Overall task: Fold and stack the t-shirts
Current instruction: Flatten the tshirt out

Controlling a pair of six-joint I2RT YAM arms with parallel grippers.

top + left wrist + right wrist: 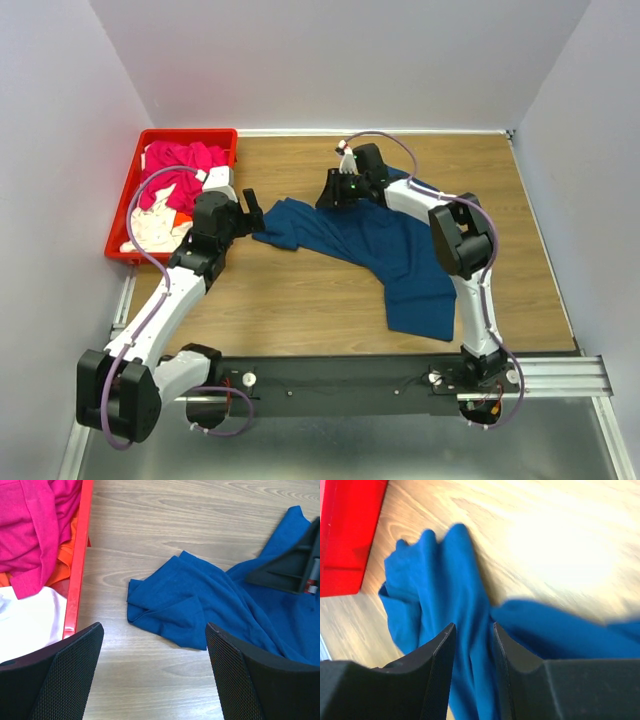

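The blue t-shirt (385, 255) lies rumpled mid-table, its bunched end reaching toward 9 o'clock. The right gripper (474, 630) is part open above a fold at the shirt's 12 o'clock edge, with its arm bent over the cloth. The left gripper (154, 627) hovers released at that bunched end, the red crate (120, 212) of shirts at its 9 o'clock.

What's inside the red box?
The red box holds a pink t-shirt on top, orange cloth under it, a white t-shirt nearer. Anything beneath them is covered.
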